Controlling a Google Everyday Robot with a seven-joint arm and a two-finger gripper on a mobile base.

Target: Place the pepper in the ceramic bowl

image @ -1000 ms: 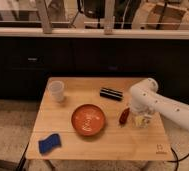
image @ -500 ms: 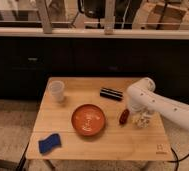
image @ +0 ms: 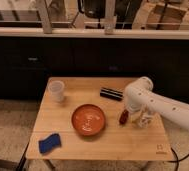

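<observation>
Only the arm point(image: 163, 107) has moved. Its bent top has slid a little way toward the middle of the table point(image: 138, 145). All the other things sit where they sat a second ago. It is a small move, so the job has not got any further.

The table is wooden and holds everything. The arm is white and reaches in over the right edge. The bowl point(image: 74, 121) is round and orange-red. It sits in the middle of the table, a bit nearer the front edge, and nothing is in it. The cup point(image: 56, 91) is white and stands near the far left corner. The sponge point(image: 49, 143) is blue and lies by the front left corner. The bar point(image: 111, 93) is black and lies near the far edge, just beside the bend of the arm.

The gripper point(image: 142, 119) hangs down low over the table near the right edge. It cannot be told if it is spread or pinching something. The pepper point(image: 123, 117) is small and dark red. It lies on the table between the bowl and the gripper, just beside both, and it has not moved. So the pepper is not in the bowl yet. The robot likely still has to grab it, lift it and carry it the short way over to the bowl.
</observation>
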